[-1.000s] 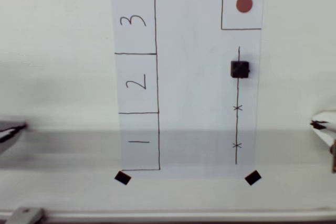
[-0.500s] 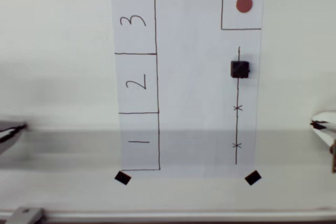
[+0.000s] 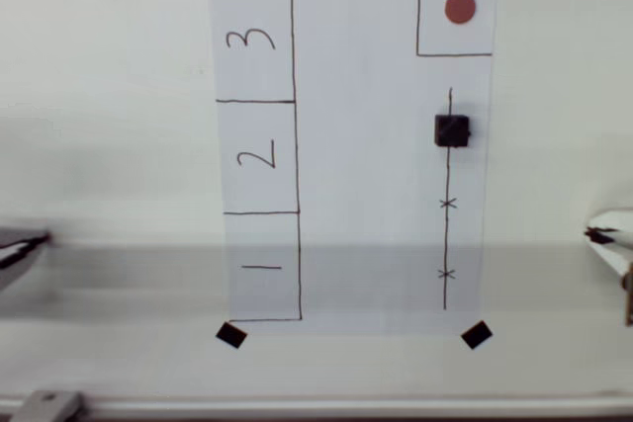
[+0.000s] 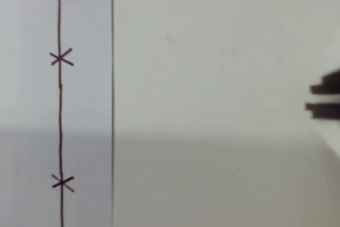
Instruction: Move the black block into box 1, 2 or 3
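Note:
The black block [image 3: 452,130] is a small cube sitting on the pen line on the right side of the white paper [image 3: 366,145]. Boxes 3 [image 3: 252,40], 2 [image 3: 259,157] and 1 [image 3: 262,266] are stacked along the paper's left side, and nothing lies in them. My gripper [image 3: 596,235] pokes in at the right edge of the overhead view, well right of and below the block. Its tips come to one point with nothing between them. In the wrist view, its dark tips [image 4: 323,99] show at the right edge, over bare table beside the paper's edge [image 4: 112,99].
An outline with a red dot [image 3: 460,8] fills the paper's top right corner. Black tape squares [image 3: 476,334] hold down the corners. The pen line carries two X marks [image 3: 447,204] below the block. A rail [image 3: 316,406] runs along the table's lower edge.

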You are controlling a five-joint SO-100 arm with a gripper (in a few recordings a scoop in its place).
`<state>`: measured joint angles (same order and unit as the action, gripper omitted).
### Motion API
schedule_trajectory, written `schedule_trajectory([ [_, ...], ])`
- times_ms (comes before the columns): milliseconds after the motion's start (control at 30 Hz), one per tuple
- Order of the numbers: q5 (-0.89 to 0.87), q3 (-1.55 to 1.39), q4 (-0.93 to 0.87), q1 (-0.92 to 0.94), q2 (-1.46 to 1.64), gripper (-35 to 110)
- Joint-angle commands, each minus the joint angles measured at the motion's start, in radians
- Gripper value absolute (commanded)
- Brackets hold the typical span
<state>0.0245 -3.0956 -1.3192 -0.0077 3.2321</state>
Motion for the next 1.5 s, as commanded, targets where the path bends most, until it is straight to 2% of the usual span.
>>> schedule_trajectory([
  [0,0.0,-0.011,-0.023,-0.002,0.0,1],
  [333,0.0,-0.011,-0.023,-0.003,0.0,2],
  [467,0.061,-0.011,-0.015,-0.02,0.0,0],
  [667,-0.006,0.052,-0.011,-0.011,-0.014,1],
  [1133,-0.008,0.382,0.0,0.029,-0.4,6],
  [1467,0.06,0.637,0.046,0.104,-0.765,8],
])
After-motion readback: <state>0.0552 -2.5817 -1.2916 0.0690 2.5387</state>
